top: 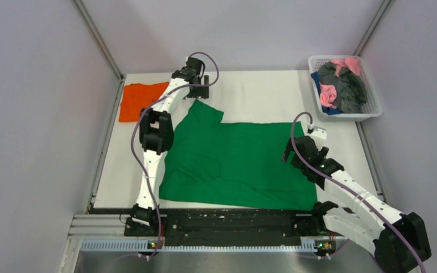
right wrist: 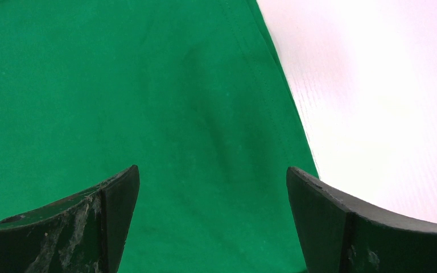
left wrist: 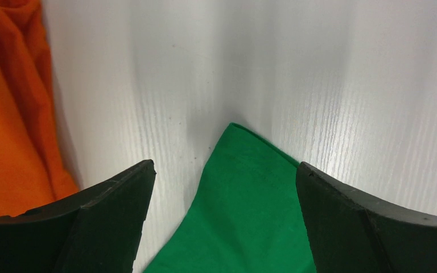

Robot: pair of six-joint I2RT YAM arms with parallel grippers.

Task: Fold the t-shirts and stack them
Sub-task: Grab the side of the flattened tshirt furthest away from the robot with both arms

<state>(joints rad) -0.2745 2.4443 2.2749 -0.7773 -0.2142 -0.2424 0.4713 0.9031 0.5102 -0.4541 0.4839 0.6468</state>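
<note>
A bright green t-shirt (top: 236,162) lies spread flat in the middle of the white table. A folded orange t-shirt (top: 139,100) lies at the far left. My left gripper (top: 200,92) is open over the green shirt's far-left sleeve corner (left wrist: 244,199), with the orange shirt (left wrist: 11,142) to its left. My right gripper (top: 299,149) is open over the green shirt's right edge (right wrist: 148,102). Neither gripper holds anything.
A white basket (top: 375,106) at the far right corner holds pink, dark grey and blue garments. Grey walls enclose the table on the left, far and right sides. A black rail (top: 233,224) runs along the near edge.
</note>
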